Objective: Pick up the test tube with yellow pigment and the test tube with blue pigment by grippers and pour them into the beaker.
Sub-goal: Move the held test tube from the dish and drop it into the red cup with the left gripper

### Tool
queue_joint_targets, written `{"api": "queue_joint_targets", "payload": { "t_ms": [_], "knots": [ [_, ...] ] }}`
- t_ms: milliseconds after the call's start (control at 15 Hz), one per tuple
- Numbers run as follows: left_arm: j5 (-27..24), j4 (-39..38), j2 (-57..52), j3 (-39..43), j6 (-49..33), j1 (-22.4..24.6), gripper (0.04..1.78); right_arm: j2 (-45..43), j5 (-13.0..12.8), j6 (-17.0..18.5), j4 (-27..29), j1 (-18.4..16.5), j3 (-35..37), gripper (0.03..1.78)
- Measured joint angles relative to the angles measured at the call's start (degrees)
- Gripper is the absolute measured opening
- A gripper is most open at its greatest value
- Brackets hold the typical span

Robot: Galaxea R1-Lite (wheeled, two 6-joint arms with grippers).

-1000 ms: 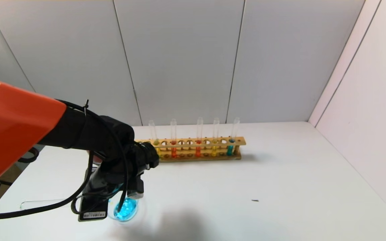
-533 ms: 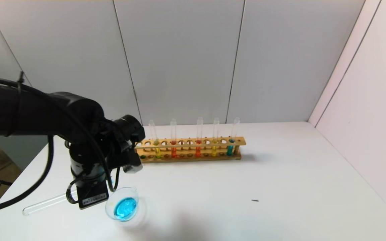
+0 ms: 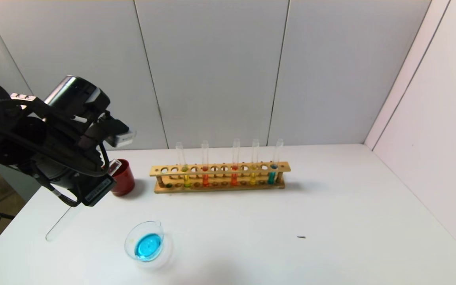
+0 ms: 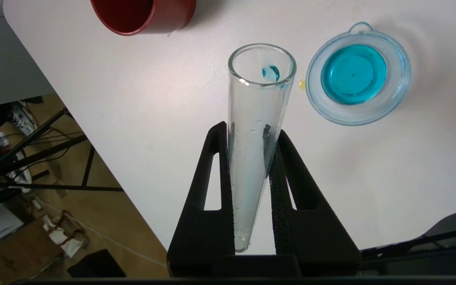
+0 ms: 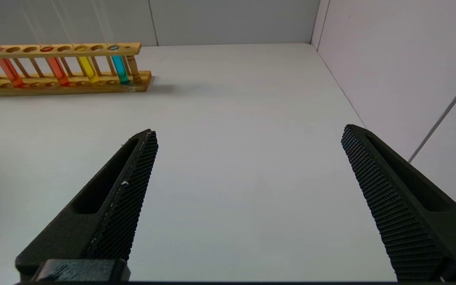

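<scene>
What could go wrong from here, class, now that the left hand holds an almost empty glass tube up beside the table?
1. The left hand grips the slim clear glass tube with blue residue over the white table's edge; a slip might drop it to the floor.
2. A blue drop near the tube's mouth could fall outside the small clear glass beaker of blue liquid.
3. Swinging back, the tube might knock the dark red opaque cup.

The slim clear glass test tube (image 4: 257, 130), nearly emptied with blue residue, hangs tilted above the white surface (image 3: 331, 221). The low clear glass beaker (image 3: 145, 245) holds blue liquid. A yellow-filled tube (image 3: 254, 166) stands upright.
</scene>
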Motion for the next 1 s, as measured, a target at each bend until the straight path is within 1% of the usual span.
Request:
{"api": "queue_joint_targets", "payload": {
  "t_ms": [133, 267, 467, 667, 1000],
  "knots": [
    [-1.2, -1.7, -1.0, 0.1, -0.6, 1.9, 0.31, 0.0, 0.0, 0.0, 0.0, 0.0, 0.0, 1.70],
    [-2.0, -5.7, -1.3, 0.0, -1.3, 3.8, 0.31, 0.0, 0.0, 0.0, 0.0, 0.0, 0.0, 1.70],
    [-2.8, -15.4, -0.6, -0.2, -3.5, 6.3, 0.31, 0.0, 0.0, 0.0, 0.0, 0.0, 0.0, 1.70],
    [-3.3, -22.3, 1.3, -0.4, -6.1, 7.2, 0.31, 0.0, 0.0, 0.0, 0.0, 0.0, 0.0, 1.70],
    [-4.2, -35.6, 6.7, -0.5, -6.7, 10.9, 0.31, 0.0, 0.0, 0.0, 0.0, 0.0, 0.0, 1.70]
  ]
}}
